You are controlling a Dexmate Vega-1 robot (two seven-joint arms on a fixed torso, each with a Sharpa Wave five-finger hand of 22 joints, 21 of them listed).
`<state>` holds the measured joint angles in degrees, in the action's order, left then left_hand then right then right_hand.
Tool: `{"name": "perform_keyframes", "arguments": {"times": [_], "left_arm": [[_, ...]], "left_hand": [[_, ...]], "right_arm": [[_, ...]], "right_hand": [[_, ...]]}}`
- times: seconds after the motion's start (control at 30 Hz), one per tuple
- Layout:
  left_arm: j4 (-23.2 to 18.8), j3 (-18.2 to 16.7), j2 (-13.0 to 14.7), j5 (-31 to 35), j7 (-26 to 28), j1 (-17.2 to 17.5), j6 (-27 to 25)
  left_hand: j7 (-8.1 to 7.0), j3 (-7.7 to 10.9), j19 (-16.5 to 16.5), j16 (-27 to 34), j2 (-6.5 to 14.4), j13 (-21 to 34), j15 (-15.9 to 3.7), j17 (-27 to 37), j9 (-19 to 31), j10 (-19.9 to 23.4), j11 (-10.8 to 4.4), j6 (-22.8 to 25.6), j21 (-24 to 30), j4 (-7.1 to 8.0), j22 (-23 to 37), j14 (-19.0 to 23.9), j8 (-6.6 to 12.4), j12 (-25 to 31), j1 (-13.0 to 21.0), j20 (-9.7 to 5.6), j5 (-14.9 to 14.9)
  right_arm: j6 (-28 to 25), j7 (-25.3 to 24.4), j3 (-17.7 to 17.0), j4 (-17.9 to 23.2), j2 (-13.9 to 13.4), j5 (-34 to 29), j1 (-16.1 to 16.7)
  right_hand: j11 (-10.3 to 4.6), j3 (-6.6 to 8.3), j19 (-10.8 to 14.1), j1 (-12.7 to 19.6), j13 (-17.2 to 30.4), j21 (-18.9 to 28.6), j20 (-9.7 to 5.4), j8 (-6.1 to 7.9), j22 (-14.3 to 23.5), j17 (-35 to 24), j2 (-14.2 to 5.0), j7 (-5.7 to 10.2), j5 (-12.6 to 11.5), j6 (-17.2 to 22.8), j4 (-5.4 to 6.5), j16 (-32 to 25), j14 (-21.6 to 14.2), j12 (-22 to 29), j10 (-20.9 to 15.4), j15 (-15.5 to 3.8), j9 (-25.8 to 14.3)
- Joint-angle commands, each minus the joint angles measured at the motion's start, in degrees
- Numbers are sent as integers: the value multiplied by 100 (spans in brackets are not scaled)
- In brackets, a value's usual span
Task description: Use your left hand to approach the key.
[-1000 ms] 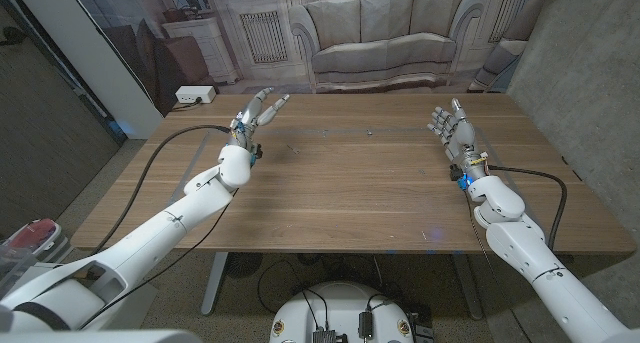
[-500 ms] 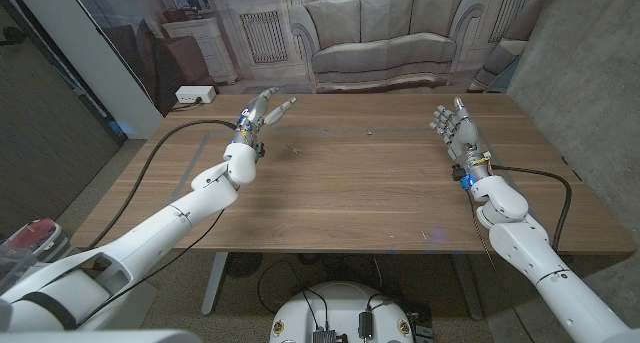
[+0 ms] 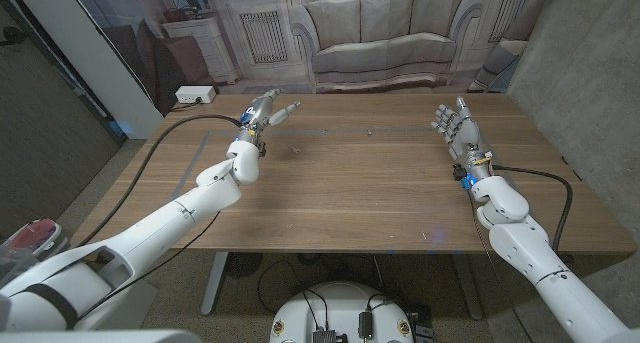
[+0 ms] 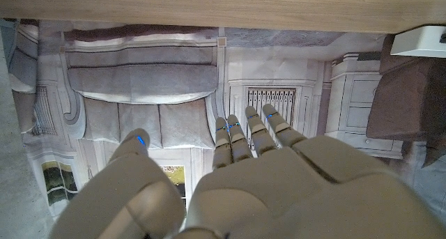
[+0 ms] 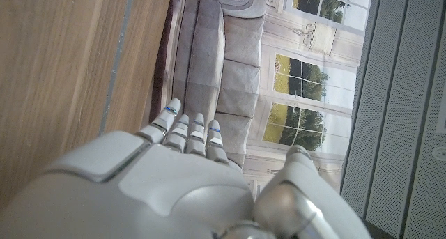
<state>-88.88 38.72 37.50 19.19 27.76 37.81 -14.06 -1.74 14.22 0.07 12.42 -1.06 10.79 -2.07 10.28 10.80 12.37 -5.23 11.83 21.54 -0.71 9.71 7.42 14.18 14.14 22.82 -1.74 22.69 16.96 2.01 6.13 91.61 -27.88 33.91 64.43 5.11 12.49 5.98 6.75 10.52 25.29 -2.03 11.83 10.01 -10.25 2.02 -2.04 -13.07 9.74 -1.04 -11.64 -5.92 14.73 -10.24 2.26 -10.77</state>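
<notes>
While no writing is legible, left hand (image 3: pixel 266 111) and right hand (image 3: pixel 455 126) empty, fingers apart

The key (image 3: pixel 369 132) is only a tiny speck at twelve o'clock on my table (image 3: pixel 360 193), too small to make out. My left hand (image 3: pixel 262 113) does not touch the wood.

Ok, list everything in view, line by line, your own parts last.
table: one, brown wood, under both arms.
small dark specks: a few, on the table's far half; too small to identify, one may be the key.
white box: one, on the table's far left corner.
backdrop: one, pale printed sofa, behind the table.
cables: several, black, along each arm and at my base.
left hand: white-grey, fingers stretched, just left of centre.
right hand: white-grey, fingers apart, far right.
</notes>
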Motion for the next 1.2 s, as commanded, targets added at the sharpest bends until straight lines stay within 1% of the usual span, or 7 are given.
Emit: {"name": "perform_keyframes", "arguments": {"times": [0.03,0.07,0.47,0.73,1.1,1.13,1.2], "left_arm": [[-27,190,27,273,-262,-140,-329],[-26,208,26,292,-292,-157,-360],[42,428,-20,547,-532,-346,-658],[106,540,-43,632,-647,-430,-663],[12,624,-8,698,-831,-391,-749],[3,631,-4,703,-849,-386,-765],[-14,645,5,716,-888,-376,-800]], "left_hand": [[1,2,37,-35,15,28,-204,21,11,35,-31,53,-19,-32,31,29,-5,-15,38,-424,20],[0,2,39,-38,16,28,-206,21,11,41,-48,55,-25,-35,31,31,-8,-17,46,-422,20],[-16,4,42,-46,21,28,-230,21,11,66,-40,108,-63,-59,32,56,-12,-33,93,-413,19],[-28,9,46,-52,28,28,-236,20,11,82,-34,125,-85,-77,32,68,-19,-41,128,-419,19],[-31,9,53,-58,21,29,-229,20,11,94,-43,140,-115,-103,33,88,-32,-57,172,-418,18],[-31,7,53,-61,18,29,-234,21,11,96,-81,143,-125,-110,34,91,-37,-62,184,-419,18],[-39,6,58,-64,16,29,-230,21,11,108,-70,157,-131,-115,34,91,-36,-62,191,-419,18]], "right_arm": [[2,41,65,-103,80,33,-106],[24,60,74,-120,74,12,-115],[55,51,87,-124,80,-12,-123],[45,47,125,-175,126,-6,-171],[15,55,146,-184,135,2,-214],[44,90,157,-208,121,-22,-227],[29,80,159,-205,129,-14,-237]], "right_hand": [[33,-7,52,-4,30,-2,-62,23,8,-27,-9,9,31,64,6,4,-66,5,-49,-5,-15],[32,-8,55,-3,31,-4,-64,22,8,-27,-9,13,31,63,6,5,-65,5,-51,-6,-15],[27,-13,69,-1,31,-26,-60,18,9,-27,-15,16,30,73,2,11,-75,-2,-60,-5,-15],[31,-16,73,-1,31,-39,-59,13,10,-27,-19,19,30,72,0,14,-78,-7,-61,-9,-15],[30,-21,84,-2,31,-59,-62,6,11,-28,-24,15,29,72,-2,20,-81,-14,-65,-4,-15],[31,-21,84,-2,31,-60,-60,6,11,-28,-24,14,29,73,-2,20,-81,-14,-66,-3,-15],[34,-22,85,-2,31,-65,-64,5,11,-28,-26,16,29,71,-2,22,-81,-14,-71,-3,-15]]}}
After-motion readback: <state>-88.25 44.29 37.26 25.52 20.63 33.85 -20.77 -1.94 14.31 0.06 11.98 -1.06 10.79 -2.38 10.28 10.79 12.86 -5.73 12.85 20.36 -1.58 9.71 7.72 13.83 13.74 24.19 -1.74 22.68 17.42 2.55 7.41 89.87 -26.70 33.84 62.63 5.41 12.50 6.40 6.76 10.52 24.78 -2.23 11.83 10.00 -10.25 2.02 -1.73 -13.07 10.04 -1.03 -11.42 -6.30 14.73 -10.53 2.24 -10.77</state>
